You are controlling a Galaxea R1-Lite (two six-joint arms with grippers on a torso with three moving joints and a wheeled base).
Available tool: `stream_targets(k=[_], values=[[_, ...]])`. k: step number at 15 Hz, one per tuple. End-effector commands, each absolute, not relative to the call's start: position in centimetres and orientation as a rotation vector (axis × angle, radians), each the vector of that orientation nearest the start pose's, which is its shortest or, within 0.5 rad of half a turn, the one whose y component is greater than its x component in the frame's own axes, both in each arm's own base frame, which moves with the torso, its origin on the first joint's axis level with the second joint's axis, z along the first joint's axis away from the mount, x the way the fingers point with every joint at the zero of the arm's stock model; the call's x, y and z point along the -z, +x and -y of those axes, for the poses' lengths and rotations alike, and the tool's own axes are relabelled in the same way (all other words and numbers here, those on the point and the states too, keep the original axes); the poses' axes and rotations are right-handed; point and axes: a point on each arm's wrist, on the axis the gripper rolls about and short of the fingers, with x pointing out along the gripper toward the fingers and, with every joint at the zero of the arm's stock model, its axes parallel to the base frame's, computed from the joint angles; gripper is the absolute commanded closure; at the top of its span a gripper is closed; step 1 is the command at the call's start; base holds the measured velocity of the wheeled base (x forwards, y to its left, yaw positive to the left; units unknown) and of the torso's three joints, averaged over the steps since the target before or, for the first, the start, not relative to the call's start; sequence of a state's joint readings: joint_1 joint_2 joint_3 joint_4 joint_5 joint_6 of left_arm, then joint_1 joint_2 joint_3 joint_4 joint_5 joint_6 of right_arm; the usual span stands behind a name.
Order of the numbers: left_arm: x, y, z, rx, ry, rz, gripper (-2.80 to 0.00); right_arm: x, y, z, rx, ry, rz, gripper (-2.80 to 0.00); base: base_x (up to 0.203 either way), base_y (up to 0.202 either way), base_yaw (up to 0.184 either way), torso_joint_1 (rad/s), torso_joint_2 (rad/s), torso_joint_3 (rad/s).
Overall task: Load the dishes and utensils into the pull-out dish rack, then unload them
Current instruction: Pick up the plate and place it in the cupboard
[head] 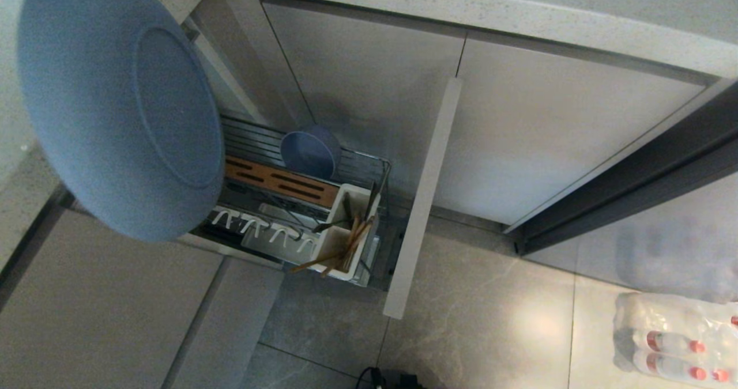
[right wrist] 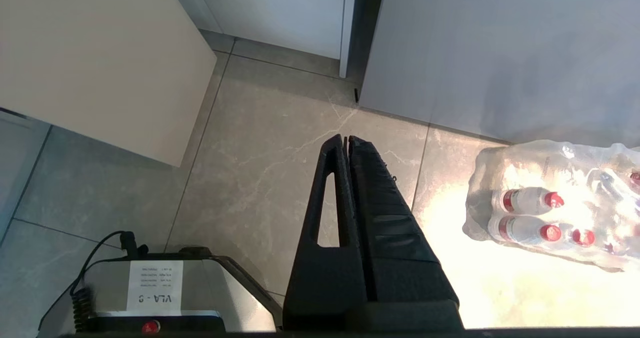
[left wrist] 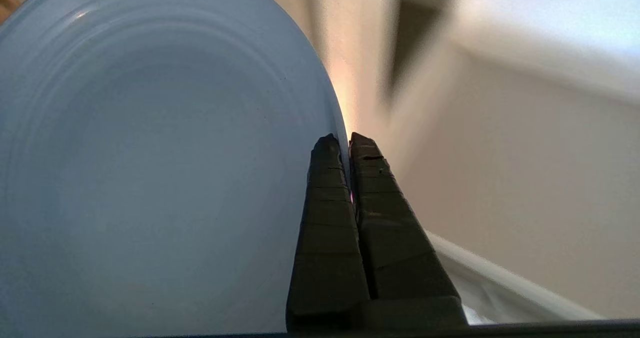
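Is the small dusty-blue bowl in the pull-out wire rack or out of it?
In: the small dusty-blue bowl stands on edge inside the chrome wire rack, behind the brown slotted wooden strip.

A: Head view: even, dim light; plate soft, out of focus; pale glare on floor tiles.
B: Left wrist view: background smeared. Right wrist view: bottle pack washed out by glare.

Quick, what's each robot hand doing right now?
Left gripper: shut on the rim of the round dusty-blue plate.
Right gripper: shut, holding nothing, above the floor.
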State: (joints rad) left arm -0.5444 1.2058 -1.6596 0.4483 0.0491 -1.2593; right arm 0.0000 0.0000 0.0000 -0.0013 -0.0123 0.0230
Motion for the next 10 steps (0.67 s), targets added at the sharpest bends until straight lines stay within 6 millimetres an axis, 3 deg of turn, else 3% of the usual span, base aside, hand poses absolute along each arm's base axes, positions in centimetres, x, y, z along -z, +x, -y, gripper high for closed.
stream_targets(k=[1, 5, 10], values=[[-41.4, 13.7, 8.4, 0.281, -1.223, -0.312, 0.0, -7.6, -2.3, 0.0, 0.012, 0.023, 0.002, 0.0, 0.0, 0.0, 0.0, 0.0, 0.0, 0.0], [-40.5, 17.4, 12.1, 0.056, -1.293, -0.23, 0.0, -7.6, -2.3, 0.0, 0.012, 0.023, 0.001, 0.0, 0.0, 0.0, 0.0, 0.0, 0.0, 0.0], [-40.6, 18.1, 13.3, -0.009, -1.294, -0.164, 0.0, -7.6, -2.3, 0.0, 0.012, 0.023, 0.002, 0.0, 0.0, 0.0, 0.0, 0.0, 0.0, 0.0]])
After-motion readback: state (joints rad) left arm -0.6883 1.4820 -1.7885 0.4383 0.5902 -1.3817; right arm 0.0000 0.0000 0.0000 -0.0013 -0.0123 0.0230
